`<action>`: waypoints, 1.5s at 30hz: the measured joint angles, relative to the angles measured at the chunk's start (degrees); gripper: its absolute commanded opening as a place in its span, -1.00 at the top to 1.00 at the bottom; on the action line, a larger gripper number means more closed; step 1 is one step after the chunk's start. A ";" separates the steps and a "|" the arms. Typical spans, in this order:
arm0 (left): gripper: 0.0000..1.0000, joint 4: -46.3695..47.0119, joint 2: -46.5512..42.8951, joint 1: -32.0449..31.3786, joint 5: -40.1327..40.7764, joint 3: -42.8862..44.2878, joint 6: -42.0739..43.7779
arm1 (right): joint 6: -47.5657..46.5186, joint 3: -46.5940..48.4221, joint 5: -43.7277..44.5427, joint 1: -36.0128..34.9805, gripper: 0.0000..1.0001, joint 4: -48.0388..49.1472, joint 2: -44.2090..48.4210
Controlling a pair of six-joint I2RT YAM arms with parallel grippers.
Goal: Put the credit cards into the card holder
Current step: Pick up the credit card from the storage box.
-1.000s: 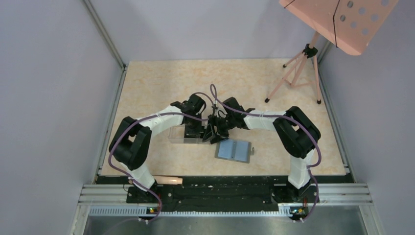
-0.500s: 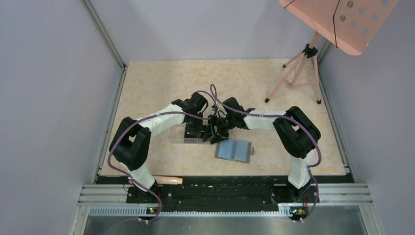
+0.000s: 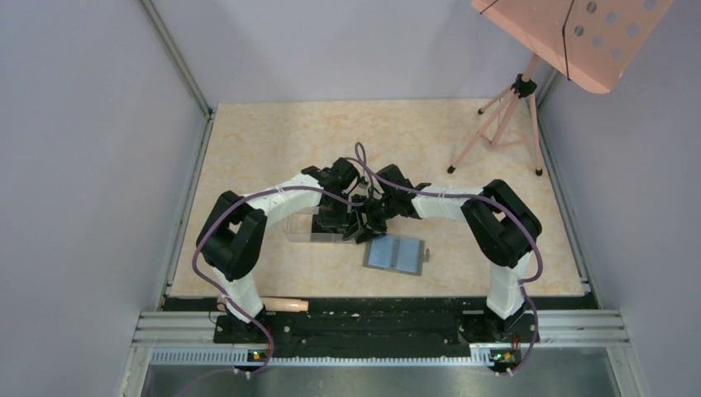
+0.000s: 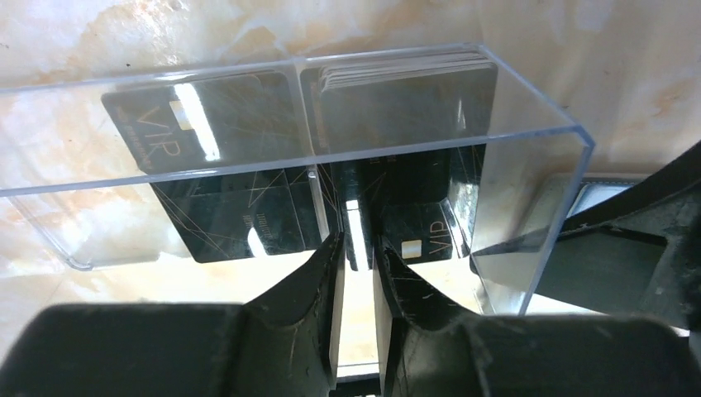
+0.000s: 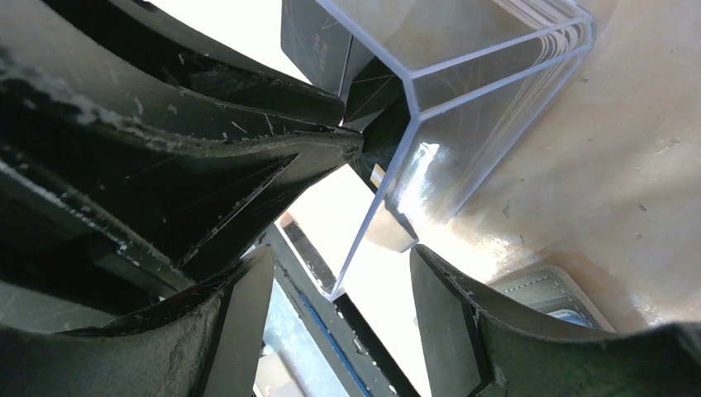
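Black credit cards point(image 4: 240, 223) lie and stand inside a clear plastic box point(image 3: 299, 228), with a stack point(image 4: 405, 91) leaning at its far end. My left gripper point(image 4: 357, 248) reaches into the box, its jaws a narrow slit apart. One card point(image 4: 354, 217) stands edge-on at the fingertips with light showing beside it. The card holder point(image 3: 394, 254) lies open, blue-gray side up, just right of the box. My right gripper point(image 5: 339, 252) is open at the box's near corner point(image 5: 335, 291), holding nothing. Both grippers meet over the box's right end point(image 3: 354, 217).
A pink music stand on a tripod point(image 3: 496, 132) stands at the back right. A wooden stick point(image 3: 277, 304) lies along the table's front edge by the left arm's base. The card holder's stitched edge point(image 5: 554, 289) shows under the right gripper.
The left arm has swung a little to the right and its jaws have parted from shut to a narrow gap. The right arm, box and card holder have not moved.
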State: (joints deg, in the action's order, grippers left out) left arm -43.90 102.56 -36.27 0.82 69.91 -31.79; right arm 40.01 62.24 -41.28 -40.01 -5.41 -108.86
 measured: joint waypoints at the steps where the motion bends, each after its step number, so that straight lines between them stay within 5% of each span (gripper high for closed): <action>1: 0.52 -0.22 0.07 -0.28 0.46 0.31 0.09 | 0.02 0.00 0.02 0.00 -0.24 -0.15 0.00; 5: 0.82 -0.94 0.15 -1.14 1.68 1.33 0.22 | 0.00 0.00 0.00 0.00 -0.24 -0.22 0.00; 8: 0.85 -1.22 0.17 -1.62 2.36 1.92 -0.04 | 0.04 0.00 -0.02 0.02 -0.24 -0.15 0.00; 13: 0.30 -1.29 0.17 -1.79 3.65 1.99 -0.26 | -0.04 0.00 0.00 0.02 -0.24 -0.22 0.00; 17: 0.25 -1.95 0.15 -1.75 5.46 1.99 -0.37 | -0.42 0.00 0.07 0.02 -0.24 -1.07 -0.02; 31: 0.53 0.11 1.09 -1.31 2.80 1.38 -0.44 | -0.59 0.00 0.11 0.02 -0.24 -1.49 -0.04; 37: 0.89 0.46 0.66 -1.18 2.80 1.01 -0.90 | -0.57 0.00 -0.02 0.00 -0.24 -0.94 -0.04; 45: 0.93 1.01 -0.09 -1.20 1.88 0.79 -1.31 | -0.55 0.00 -0.02 0.00 -0.24 -1.03 -0.04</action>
State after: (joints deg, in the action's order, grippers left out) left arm -42.89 102.48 -37.47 2.70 70.70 -33.10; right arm 39.46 62.24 -41.30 -40.01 -6.44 -108.90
